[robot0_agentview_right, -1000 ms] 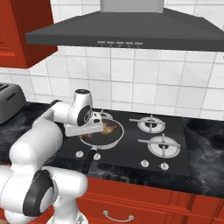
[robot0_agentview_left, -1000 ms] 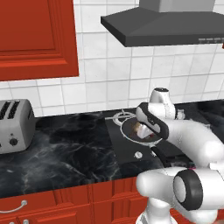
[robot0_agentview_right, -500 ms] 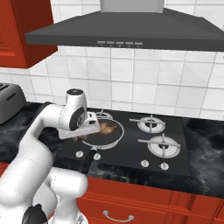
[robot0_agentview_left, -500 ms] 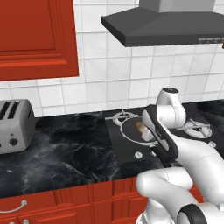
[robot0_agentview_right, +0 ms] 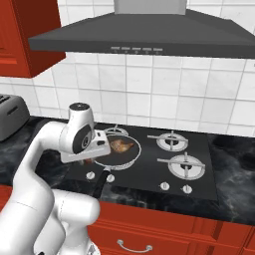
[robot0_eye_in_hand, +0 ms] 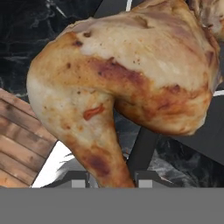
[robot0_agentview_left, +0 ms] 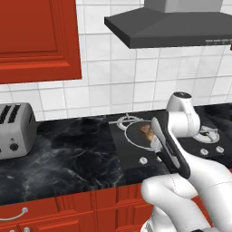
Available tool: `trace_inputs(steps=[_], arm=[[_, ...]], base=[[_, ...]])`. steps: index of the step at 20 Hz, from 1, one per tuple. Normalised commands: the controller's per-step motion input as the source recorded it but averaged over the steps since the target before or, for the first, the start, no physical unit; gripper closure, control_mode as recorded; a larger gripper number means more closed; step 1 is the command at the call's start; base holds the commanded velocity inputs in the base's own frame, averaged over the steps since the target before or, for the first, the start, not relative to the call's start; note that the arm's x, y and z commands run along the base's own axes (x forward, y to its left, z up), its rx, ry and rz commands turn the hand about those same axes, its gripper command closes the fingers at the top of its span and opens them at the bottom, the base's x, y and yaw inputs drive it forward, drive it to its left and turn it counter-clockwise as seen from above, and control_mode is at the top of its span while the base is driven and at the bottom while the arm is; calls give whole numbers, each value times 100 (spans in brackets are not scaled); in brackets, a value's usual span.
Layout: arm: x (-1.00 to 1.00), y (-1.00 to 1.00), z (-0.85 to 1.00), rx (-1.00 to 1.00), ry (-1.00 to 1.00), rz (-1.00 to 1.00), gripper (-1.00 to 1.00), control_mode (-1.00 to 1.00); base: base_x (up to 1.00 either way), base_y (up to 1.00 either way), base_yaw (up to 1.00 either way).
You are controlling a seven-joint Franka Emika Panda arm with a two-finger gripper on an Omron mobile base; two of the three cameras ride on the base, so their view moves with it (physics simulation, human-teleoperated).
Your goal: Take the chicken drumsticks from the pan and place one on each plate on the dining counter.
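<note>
One chicken drumstick [robot0_eye_in_hand: 127,78] is seen very close in the hand view. Its thin bone end points down to the gripper [robot0_eye_in_hand: 113,181] and is pinched between the two fingertips [robot0_eye_in_hand: 78,180]. Its fat end points away from the hand, so the long way of the meat runs straight out from the hand. The jaws are nearly closed, with only the thin end between them. The drumstick looks to be held.

In the right base view, a small brown bit of it [robot0_agentview_right: 88,160] can be made out under the hand. It is just beside the near left edge of the pan [robot0_agentview_right: 130,158] and low over the stove top [robot0_agentview_right: 199,185]. Whether it is lifted clear of the pan cannot be told.

The other drumstick [robot0_agentview_right: 121,145] lies in the pan, just to the right of the hand.

The next move is likely the base driving away with the meat held at about this height, then a carry to a plate on the dining counter. Most of the weight hangs past the fingers, so the meat could swing or slip.
</note>
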Motion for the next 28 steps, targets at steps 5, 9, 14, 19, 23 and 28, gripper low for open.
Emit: trace_inputs(steps=[5, 9, 14, 19, 23, 28], arm=[[-1, 0, 0, 0, 0, 0, 100, -100], [-3, 0, -1, 0, 0, 0, 100, 100], [0, 0, 0, 0, 0, 0, 100, 100], [0, 0, 0, 0, 0, 0, 100, 100], [0, 0, 0, 0, 0, 0, 100, 100], [0, 0, 0, 0, 0, 0, 100, 100]], base=[[0, 0, 0], [-12, -1, 0], [-47, -15, -11], [-28, -2, -77], [-4, 10, -100], [0, 10, -100]])
